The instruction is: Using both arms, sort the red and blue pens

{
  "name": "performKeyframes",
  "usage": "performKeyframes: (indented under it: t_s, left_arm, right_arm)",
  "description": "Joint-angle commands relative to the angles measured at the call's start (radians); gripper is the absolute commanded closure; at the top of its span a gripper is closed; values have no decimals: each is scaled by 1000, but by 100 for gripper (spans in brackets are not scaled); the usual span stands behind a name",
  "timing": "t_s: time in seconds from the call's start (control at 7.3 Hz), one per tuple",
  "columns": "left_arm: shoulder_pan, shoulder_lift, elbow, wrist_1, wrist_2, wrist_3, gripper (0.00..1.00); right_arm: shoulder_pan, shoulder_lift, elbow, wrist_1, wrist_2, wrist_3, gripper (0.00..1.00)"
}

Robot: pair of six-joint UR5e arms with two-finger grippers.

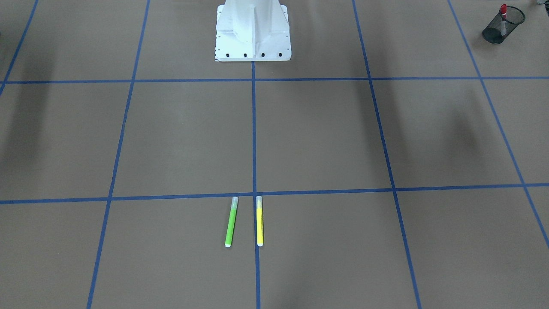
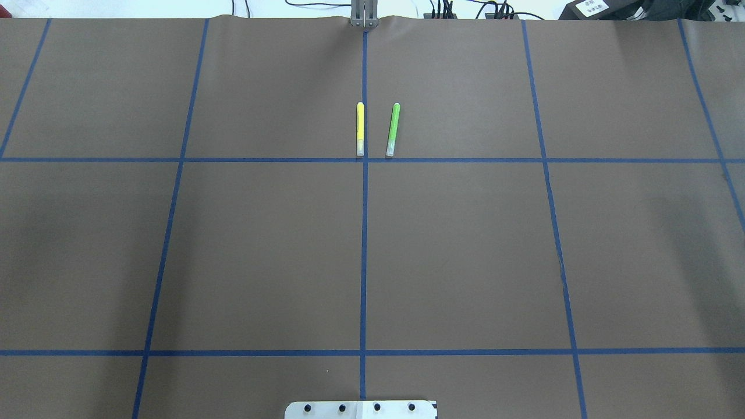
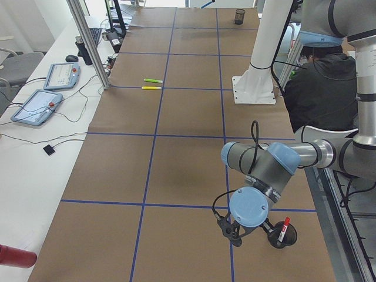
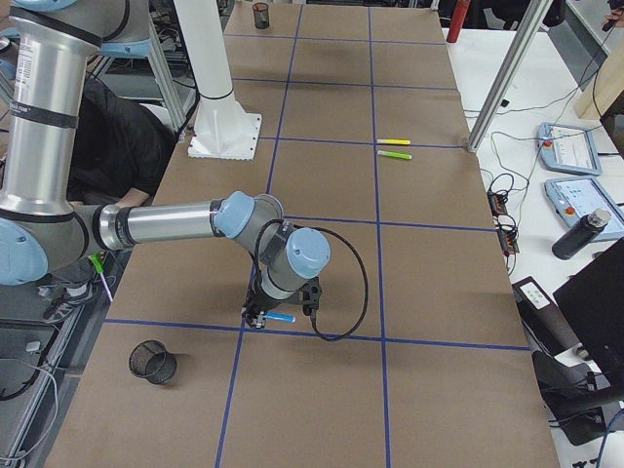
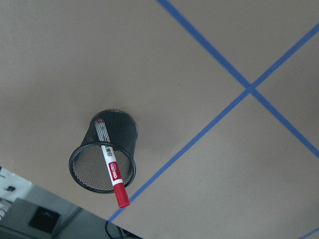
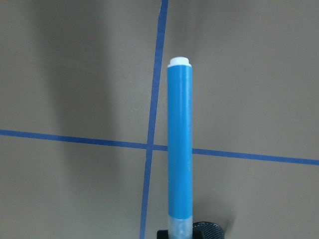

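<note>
Two task pens on record: one filed, one in transit.

Item 1: white-barrelled marker with red cap (image 5: pixel 112 167). It stands tilted inside a black wire-mesh cup (image 5: pixel 122 129), left of centre in the left wrist view. The same cup shows at the far upper right of the front-facing view. This half is judged done. The left gripper (image 3: pixel 234 232) hovers just beside that cup, lower right of the left side view. Its fingers are open.

Item 2: bright blue marker with white end (image 6: pixel 179 149). It runs up the centre of the right wrist view, off the brown papered surface (image 6: pixel 75 74), carried by the right gripper (image 4: pixel 261 314). The fingers barely show at the bottom edge but are judged clamped on its capped end. A second black mesh cup (image 4: pixel 153 363), with no pen showing in it, stands near, lower left of the right side view. Judged outstanding: lowering the blue marker into that cup.

Not for sorting: lime-green marker (image 2: pixel 393 129) and yellow marker (image 2: pixel 360 129), side by side, upper centre of the overhead view.
</note>
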Motion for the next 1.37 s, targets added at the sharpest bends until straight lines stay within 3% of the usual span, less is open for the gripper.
performKeyframes:
  t_s: [0.0, 0.27, 0.68, 0.82, 1.23]
  left_arm:
    - [50, -85, -8, -35, -9, -36, 0]
    - [107, -89, -17, -185, -67, -158, 0]
    - [187, -89, -15, -421, -87, -292, 0]
    - [196, -89, -17, -425, -89, -294, 0]
    - [197, -90, -24, -452, -89, -294, 0]
  right_arm:
    - [22, -59, -6, -31, -12, -4, 100]
    - [65, -137, -7, -54, -44, -15, 100]
    - [237, -145, -4, -342, -188, -161, 100]
    - [274, -151, -9, -397, -223, -178, 100]
    - [292, -185, -102, -470, -221, -210, 100]
